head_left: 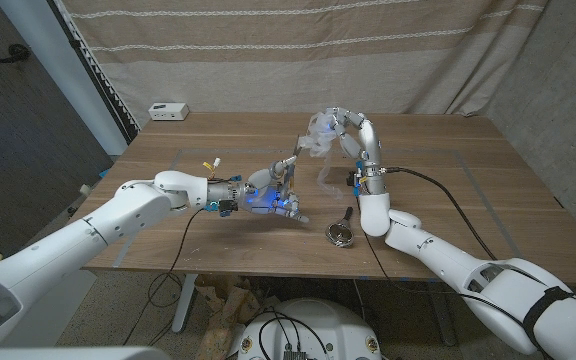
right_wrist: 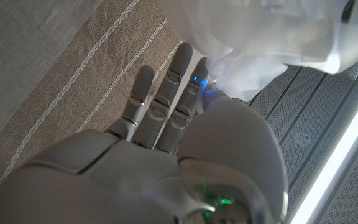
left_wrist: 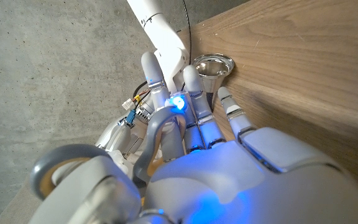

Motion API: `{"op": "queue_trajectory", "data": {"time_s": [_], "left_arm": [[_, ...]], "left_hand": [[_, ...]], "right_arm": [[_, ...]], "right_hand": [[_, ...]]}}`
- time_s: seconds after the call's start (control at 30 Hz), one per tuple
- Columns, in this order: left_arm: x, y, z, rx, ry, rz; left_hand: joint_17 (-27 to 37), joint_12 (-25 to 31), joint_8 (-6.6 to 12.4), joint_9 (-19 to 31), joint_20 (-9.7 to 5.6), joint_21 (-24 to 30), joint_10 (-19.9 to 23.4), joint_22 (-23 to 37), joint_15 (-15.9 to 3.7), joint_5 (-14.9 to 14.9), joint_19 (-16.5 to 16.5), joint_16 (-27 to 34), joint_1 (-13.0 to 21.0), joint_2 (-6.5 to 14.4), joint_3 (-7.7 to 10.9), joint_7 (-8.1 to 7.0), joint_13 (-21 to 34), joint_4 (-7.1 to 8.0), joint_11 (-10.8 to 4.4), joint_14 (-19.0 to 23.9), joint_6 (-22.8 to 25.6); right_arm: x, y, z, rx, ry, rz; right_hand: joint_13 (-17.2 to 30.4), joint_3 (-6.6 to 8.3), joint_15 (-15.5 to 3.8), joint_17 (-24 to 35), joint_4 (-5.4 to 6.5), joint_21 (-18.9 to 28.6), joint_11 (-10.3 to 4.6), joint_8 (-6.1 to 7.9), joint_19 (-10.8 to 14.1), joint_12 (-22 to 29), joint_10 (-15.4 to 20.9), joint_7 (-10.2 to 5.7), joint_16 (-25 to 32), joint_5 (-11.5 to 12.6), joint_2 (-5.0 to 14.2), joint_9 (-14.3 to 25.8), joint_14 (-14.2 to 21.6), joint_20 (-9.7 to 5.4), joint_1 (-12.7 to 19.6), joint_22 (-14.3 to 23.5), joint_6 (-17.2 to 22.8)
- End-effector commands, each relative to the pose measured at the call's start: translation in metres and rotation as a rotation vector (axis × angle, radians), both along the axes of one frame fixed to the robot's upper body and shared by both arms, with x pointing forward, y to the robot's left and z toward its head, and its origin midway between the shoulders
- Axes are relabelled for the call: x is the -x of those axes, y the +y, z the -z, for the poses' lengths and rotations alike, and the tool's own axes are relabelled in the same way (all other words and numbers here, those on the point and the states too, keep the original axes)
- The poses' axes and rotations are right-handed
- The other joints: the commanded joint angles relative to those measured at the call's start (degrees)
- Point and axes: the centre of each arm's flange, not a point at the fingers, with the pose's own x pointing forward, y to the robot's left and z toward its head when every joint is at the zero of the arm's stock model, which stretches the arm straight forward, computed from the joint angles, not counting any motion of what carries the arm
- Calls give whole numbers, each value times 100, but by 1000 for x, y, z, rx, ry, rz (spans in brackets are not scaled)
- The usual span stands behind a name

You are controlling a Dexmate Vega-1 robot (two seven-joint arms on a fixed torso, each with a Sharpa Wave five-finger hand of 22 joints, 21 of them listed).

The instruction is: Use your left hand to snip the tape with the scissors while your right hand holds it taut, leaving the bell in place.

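- The worktop (head_left: 448,170) is brown wood with thin pale lines marked on it.
- A shiny metal bell (head_left: 341,232) sits on the worktop near its front edge.
- A small white box (head_left: 168,111) sits far from the bell, at the back left corner.
- A black cable (head_left: 458,210) lies on the wood, just right of the bell.
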Motion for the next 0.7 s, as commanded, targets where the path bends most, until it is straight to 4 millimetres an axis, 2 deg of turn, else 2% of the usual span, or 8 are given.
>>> {"op": "queue_trajectory", "data": {"time_s": [0.03, 0.3, 0.47, 0.53, 0.63, 0.67, 0.7], "left_arm": [[0, -2, -1, 10, -10, 4], [-1, -4, -1, 6, -13, 7], [-1, -5, 1, 25, -7, 6], [-1, -5, 2, 29, -7, 5], [-1, -4, 3, 37, -7, 5], [-1, -4, 3, 39, -9, 7], [-1, -4, 4, 44, -8, 11]], "left_hand": [[-4, 217, -18, 18, -28, 28, 214, 31, 10, 45, 40, 40, -194, -148, -458, 43, 400, 340, -160, 28, 68], [6, 219, -26, 3, -39, 26, 232, 32, -12, 59, 32, 66, -161, -119, -441, 10, 400, 336, -178, 22, 103], [-2, 225, -33, -22, -64, 19, 284, 35, -58, 90, 5, 88, -71, 26, -366, -13, 398, 340, -221, 24, 157], [-43, 223, -35, -30, -72, 19, 295, 37, -63, 104, -3, 84, -8, 145, -310, -8, 398, 348, -208, 38, 185], [-58, 218, -57, -48, -98, 24, 327, 43, -99, 124, -11, 118, 175, 481, -167, -8, 397, 368, -215, 41, 217], [-52, 218, -57, -50, -101, 25, 332, 44, -104, 126, -11, 128, 201, 532, -145, -15, 397, 371, -229, 41, 228], [63, 214, -85, -79, -107, 29, 343, 49, -118, 123, -21, 223, 370, 855, -14, -11, 397, 387, -235, 7, 251]], "right_arm": [[3, 0, 2, 9, 6, -16], [3, -1, 2, 8, 10, -13], [3, -2, 2, 8, 11, -12], [3, -2, 3, 9, 12, -13], [3, -2, 3, 11, 13, -14], [3, -1, 3, 11, 12, -14], [3, -1, 3, 9, 13, -15]], "right_hand": [[4, -12, -340, 5, -3, 12, 6, -5, -11, -45, 63, 2, -28, 33, -3, 5, 51, -896, -57, 11, 33], [10, -18, -340, 3, -11, 11, 8, -5, -10, -55, 89, 6, -34, 34, -10, 4, 66, -895, -55, 3, 44], [2, -22, -339, -2, -11, 10, 7, -7, -6, -71, 93, 9, -38, 35, -9, 3, 80, -894, -59, -2, 45], [-1, -24, -339, -7, -10, 8, 7, -9, -8, -72, 103, 16, -42, 35, -9, 3, 81, -893, -61, -4, 42], [-3, -26, -339, -7, -12, 8, 8, -7, -6, -76, 109, 15, -40, 35, -10, 3, 90, -894, -61, -6, 47], [-1, -26, -339, -8, -12, 8, 9, -5, -7, -75, 108, 16, -41, 35, -10, 3, 91, -894, -61, -6, 52], [-7, -26, -339, -8, -13, 10, 8, -6, 0, -77, 122, 24, -39, 35, -8, 2, 99, -895, -61, -7, 51]]}}
